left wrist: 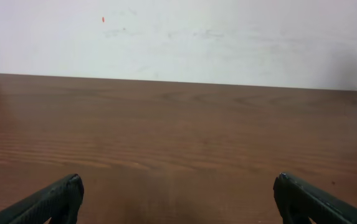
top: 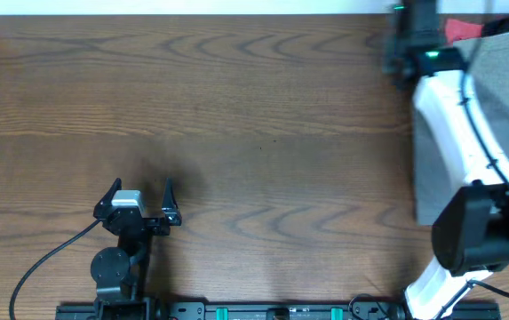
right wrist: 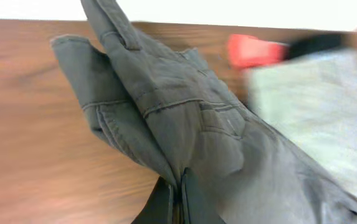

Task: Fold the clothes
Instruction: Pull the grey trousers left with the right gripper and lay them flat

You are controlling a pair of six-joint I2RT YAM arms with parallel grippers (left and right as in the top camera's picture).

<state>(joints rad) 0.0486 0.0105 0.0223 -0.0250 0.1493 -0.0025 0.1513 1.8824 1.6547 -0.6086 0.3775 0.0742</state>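
The right fingers (right wrist: pixel 161 208) were clamped on a fold of the grey shorts (right wrist: pixel 184 118), lifted above the surface's (top: pixel 236 107) right side. The left fingers (left wrist: pixel 53 199) stood apart, empty. Risk: the narrow pinch slipping, or the cloth dragging the red garment (right wrist: pixel 253 50) along.

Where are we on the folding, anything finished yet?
Done: nothing; no folded garment shows on the table. In hand: the right gripper is shut on a bunched edge of the grey shorts, which are lifted above the table's right side. The left gripper sits open, holding nothing. Left: spreading and folding the shorts, then the red garment behind them.
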